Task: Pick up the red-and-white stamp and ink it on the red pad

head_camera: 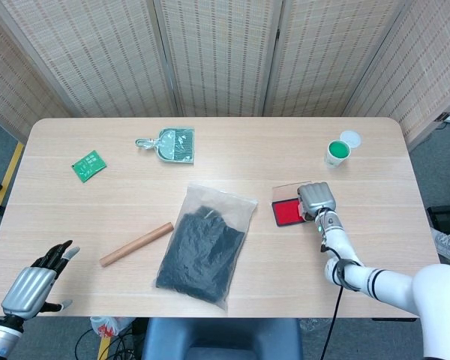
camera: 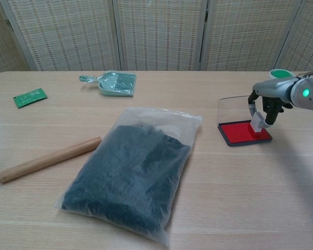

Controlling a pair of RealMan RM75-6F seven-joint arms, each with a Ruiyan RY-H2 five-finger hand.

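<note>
The red ink pad [camera: 242, 132] lies open at the right of the table, its clear lid [camera: 233, 107] standing up behind it; in the head view the red ink pad [head_camera: 286, 212] shows partly under my hand. My right hand [camera: 271, 95] holds the stamp [camera: 257, 122], of which only the white body shows, tilted with its lower end on or just above the pad's right part. From above, my right hand [head_camera: 316, 199] covers the stamp. My left hand [head_camera: 36, 283] hangs open off the table's front left corner, holding nothing.
A clear bag of dark material [camera: 131, 171] lies mid-table, with a wooden rod [camera: 48, 159] to its left. A small green dustpan [camera: 116, 84] and a green packet [camera: 29, 97] lie at the back left. A green cup [head_camera: 337, 153] with its lid [head_camera: 349, 138] stands beyond the pad.
</note>
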